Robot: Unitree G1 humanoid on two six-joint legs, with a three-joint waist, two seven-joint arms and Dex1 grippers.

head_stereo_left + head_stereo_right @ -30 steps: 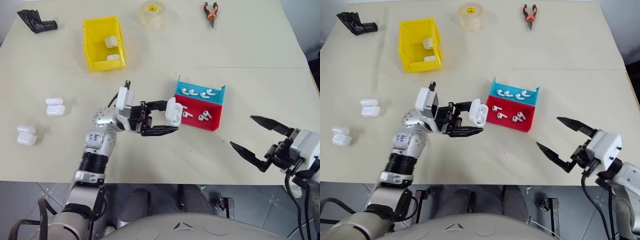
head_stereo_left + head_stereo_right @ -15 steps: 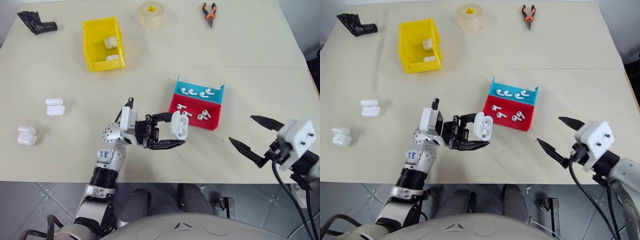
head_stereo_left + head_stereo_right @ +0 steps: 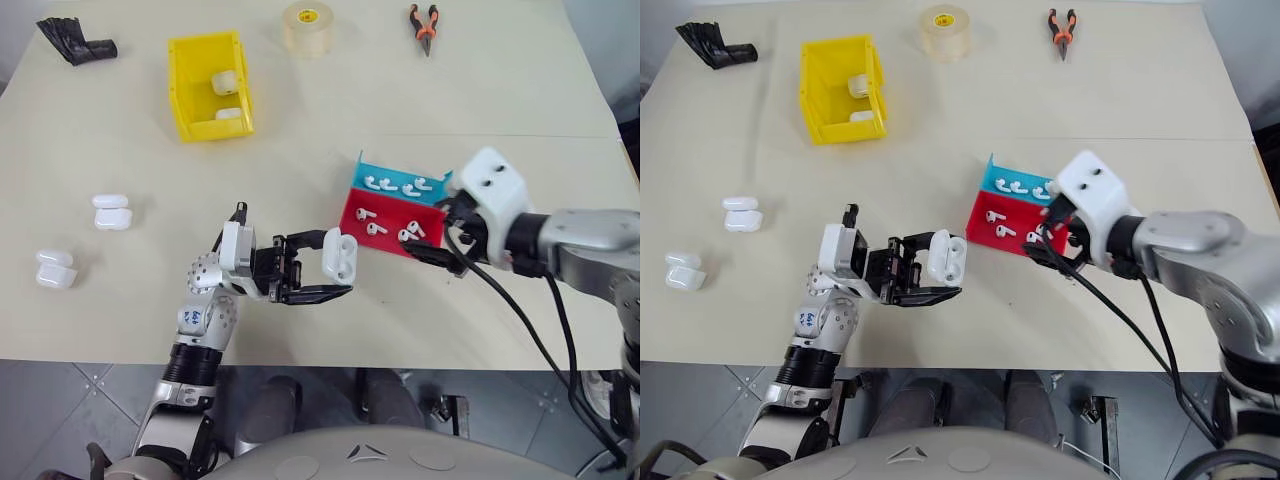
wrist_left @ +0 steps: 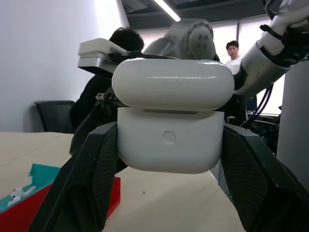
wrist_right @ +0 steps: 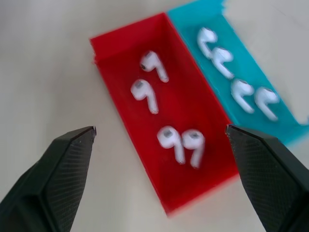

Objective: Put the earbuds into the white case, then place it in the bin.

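Right gripper (image 5: 159, 140) has swung over the earbuds (image 5: 181, 142), jaws apart; left gripper (image 3: 335, 275) clamps the glossy white case (image 3: 339, 258).

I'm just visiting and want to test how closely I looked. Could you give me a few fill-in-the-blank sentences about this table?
1. The left gripper is shut on a ____ case.
2. The yellow bin already holds ____ cases.
3. The right gripper hangs with open jaws over the ____ half of the tray.
4. The blue half of the tray holds ____ earbuds.

Missing words: white; two; red; four
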